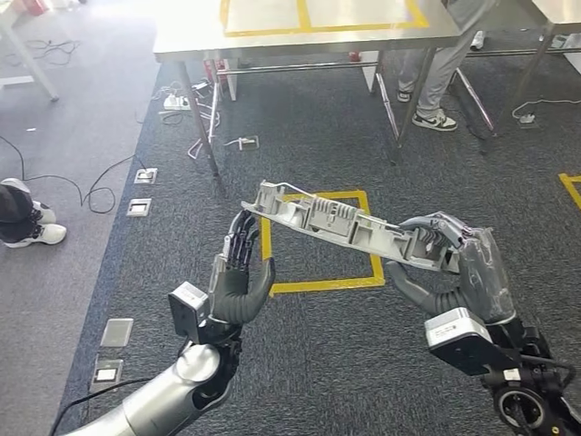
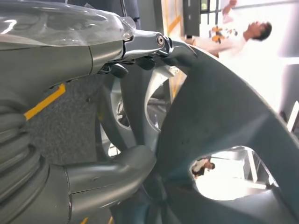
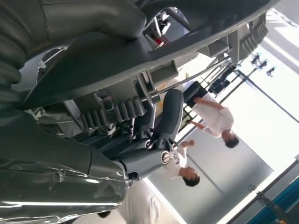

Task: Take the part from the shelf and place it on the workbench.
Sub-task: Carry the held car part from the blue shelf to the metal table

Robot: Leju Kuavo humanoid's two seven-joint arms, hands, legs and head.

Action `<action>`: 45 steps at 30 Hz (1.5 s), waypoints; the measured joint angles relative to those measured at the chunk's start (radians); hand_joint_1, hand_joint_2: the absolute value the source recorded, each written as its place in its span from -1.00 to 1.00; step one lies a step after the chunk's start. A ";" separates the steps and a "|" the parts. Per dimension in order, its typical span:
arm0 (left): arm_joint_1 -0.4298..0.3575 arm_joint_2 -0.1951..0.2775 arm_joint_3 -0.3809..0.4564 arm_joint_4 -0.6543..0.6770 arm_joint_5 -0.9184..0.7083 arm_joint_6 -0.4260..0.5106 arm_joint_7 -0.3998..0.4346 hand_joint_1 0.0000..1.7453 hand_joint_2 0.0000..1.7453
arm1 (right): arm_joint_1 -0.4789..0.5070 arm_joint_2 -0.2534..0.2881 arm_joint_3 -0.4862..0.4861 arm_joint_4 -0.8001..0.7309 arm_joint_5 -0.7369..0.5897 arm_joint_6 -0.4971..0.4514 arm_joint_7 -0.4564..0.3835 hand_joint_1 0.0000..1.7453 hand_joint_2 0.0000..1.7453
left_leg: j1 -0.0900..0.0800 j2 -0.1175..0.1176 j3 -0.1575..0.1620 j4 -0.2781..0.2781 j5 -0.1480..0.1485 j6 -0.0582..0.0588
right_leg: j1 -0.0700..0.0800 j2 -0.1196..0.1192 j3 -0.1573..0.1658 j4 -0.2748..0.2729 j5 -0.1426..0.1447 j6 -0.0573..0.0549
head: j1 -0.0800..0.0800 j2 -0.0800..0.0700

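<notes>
A long grey ribbed plastic part (image 1: 342,225) hangs tilted over the carpet, carried between my two hands. My right hand (image 1: 479,268) grips its right end, fingers wrapped under and over it. My left hand (image 1: 240,272) meets the left end with its dark fingertips, the thumb spread below. In the left wrist view the part (image 2: 225,116) sits between the thumb and the fingers of the left hand (image 2: 53,60). The right wrist view has the part's ribbed upper side lying in my right hand (image 3: 70,163). The steel workbench (image 1: 199,36), taped in yellow, stands ahead.
A person's legs (image 1: 438,73) stand behind the workbench at the right. A yellow tape square (image 1: 322,283) marks the carpet below the part. Cables and a power strip (image 1: 177,102) lie by the bench leg, floor sockets (image 1: 141,207) at the left, and a shoe (image 1: 31,232) at the far left.
</notes>
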 joint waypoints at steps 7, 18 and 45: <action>-0.001 -0.004 0.005 -0.005 -0.007 -0.006 0.007 -1.00 1.00 | -0.004 0.001 -0.001 0.002 -0.007 -0.006 0.001 1.00 1.00 | 0.003 -0.069 0.012 -0.010 -0.009 0.044 | -0.006 0.074 -0.070 0.184 -0.116 0.021 | 0.022 0.000; -0.004 -0.006 0.005 -0.005 -0.015 -0.009 0.031 -1.00 1.00 | 0.006 0.001 0.000 0.008 -0.032 -0.013 0.004 1.00 1.00 | -0.011 -0.126 0.019 0.000 -0.021 0.038 | 0.001 0.113 -0.040 0.018 0.017 0.000 | 0.026 0.000; -0.020 -0.009 0.005 -0.008 -0.037 -0.001 0.051 -1.00 1.00 | 0.040 0.002 0.000 0.017 -0.060 -0.040 -0.015 1.00 1.00 | -0.010 -0.121 0.026 -0.013 -0.018 0.029 | 0.002 0.116 -0.037 0.011 0.019 -0.004 | 0.020 0.000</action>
